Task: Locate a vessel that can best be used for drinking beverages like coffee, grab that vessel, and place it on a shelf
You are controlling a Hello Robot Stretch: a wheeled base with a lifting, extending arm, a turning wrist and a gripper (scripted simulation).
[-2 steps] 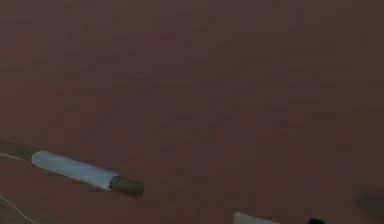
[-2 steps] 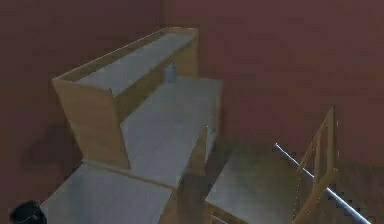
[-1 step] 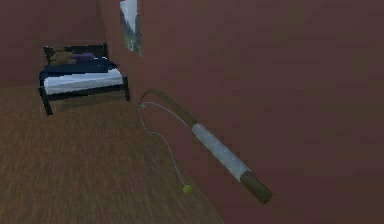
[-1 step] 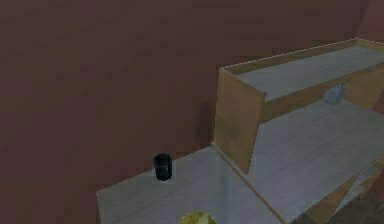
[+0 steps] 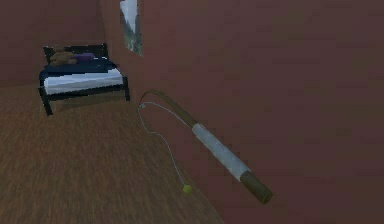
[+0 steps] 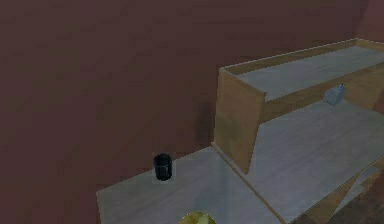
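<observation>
Vessel point(image 6: 163, 167), dark and cylindrical, stands upright on pale surface point(image 6: 130, 195), near red-brown wall point(image 6: 100, 70), beside wooden shelf point(image 6: 238, 115). Small pale object point(image 6: 335, 95) sits on shelf board below top one. Claw state: cannot tell.

Pretty clearly someone's home, a bedroom by the look of it: there's a dark-framed bed point(image 5: 83, 78) with blue bedding in the far corner, a picture point(image 5: 130, 25) on the reddish-brown wall point(image 5: 290, 60), and a wood-plank floor point(image 5: 70, 170). A rod with a string and a small yellow ball is in front of that wall, and the arm side view has a wooden shelf unit point(image 6: 238, 125) with pale boards, so regular household stuff.
</observation>
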